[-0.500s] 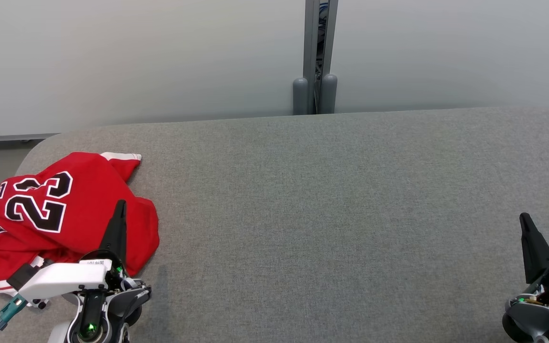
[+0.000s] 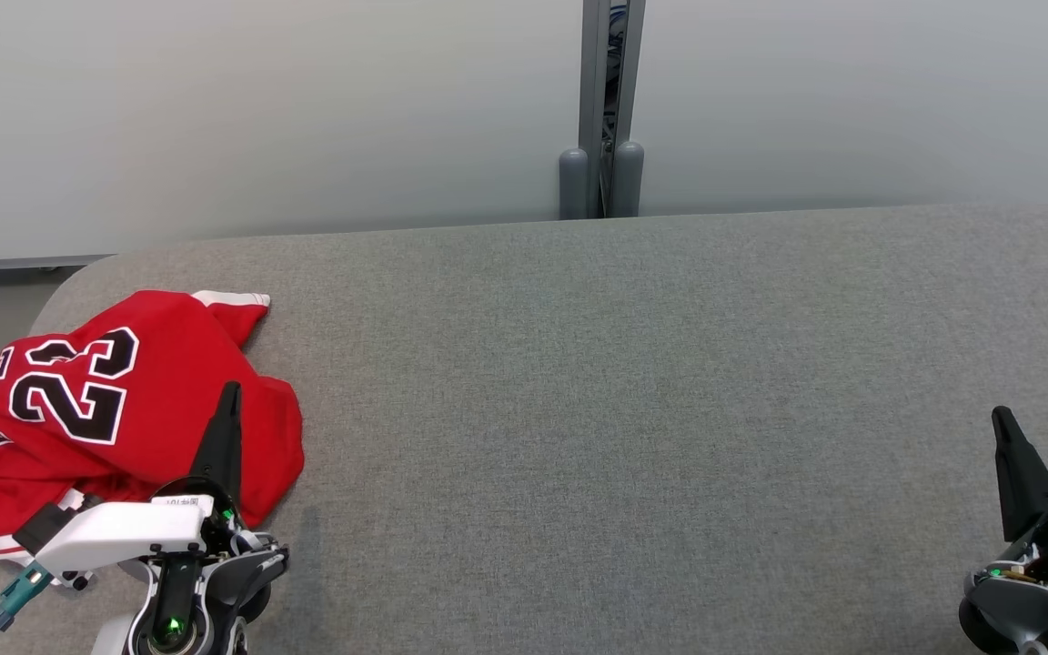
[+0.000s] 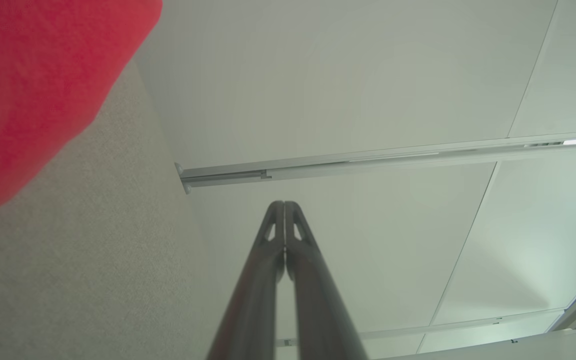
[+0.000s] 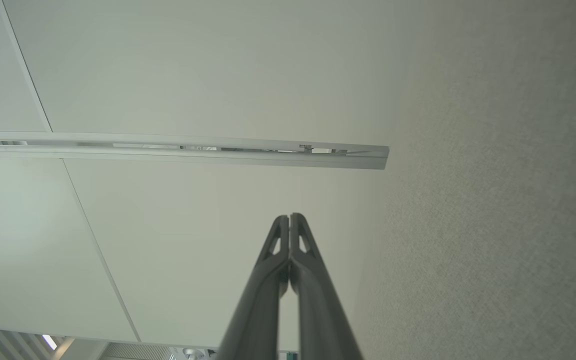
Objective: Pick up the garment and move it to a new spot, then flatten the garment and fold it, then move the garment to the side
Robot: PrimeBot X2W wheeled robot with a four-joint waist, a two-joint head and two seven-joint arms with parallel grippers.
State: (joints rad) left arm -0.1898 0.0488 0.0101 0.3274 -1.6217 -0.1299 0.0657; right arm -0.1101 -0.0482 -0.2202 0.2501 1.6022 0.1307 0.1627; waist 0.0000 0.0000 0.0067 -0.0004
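The fingers of the left gripper (image 2: 231, 393) are pressed together and hold nothing. They point along the table (image 2: 624, 409), at the right edge of the red shirt (image 2: 105, 400); whether they touch the cloth I cannot tell. The right gripper (image 2: 1000, 417) is also closed and empty, well apart from the shirt. The shirt lies crumpled on the left end of the table, partly over its edge. I think closed fingers would only push the heap, and it may slide off.

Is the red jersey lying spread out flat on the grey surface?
No, the red number 23 jersey sits bunched in a rumpled heap near the left end of the grey fabric surface.
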